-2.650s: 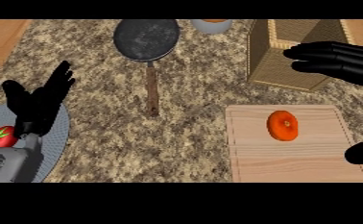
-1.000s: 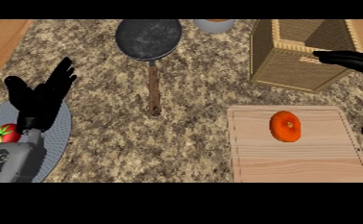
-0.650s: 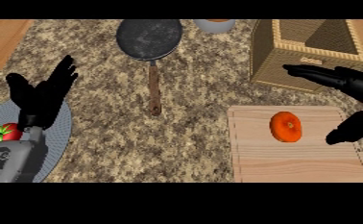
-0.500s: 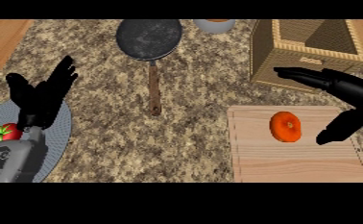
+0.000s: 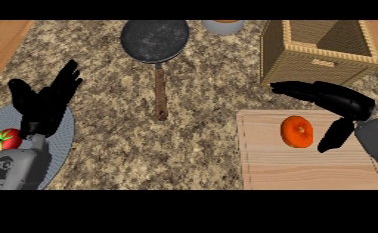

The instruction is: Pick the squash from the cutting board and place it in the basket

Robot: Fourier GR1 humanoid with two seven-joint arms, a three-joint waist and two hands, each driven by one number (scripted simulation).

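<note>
My right hand [image 5: 341, 104] has come in closer over the cutting board [image 5: 306, 167], its fingers and thumb spread wide on both sides of the orange squash [image 5: 297, 131], not touching, so I think the grab comes next.
</note>
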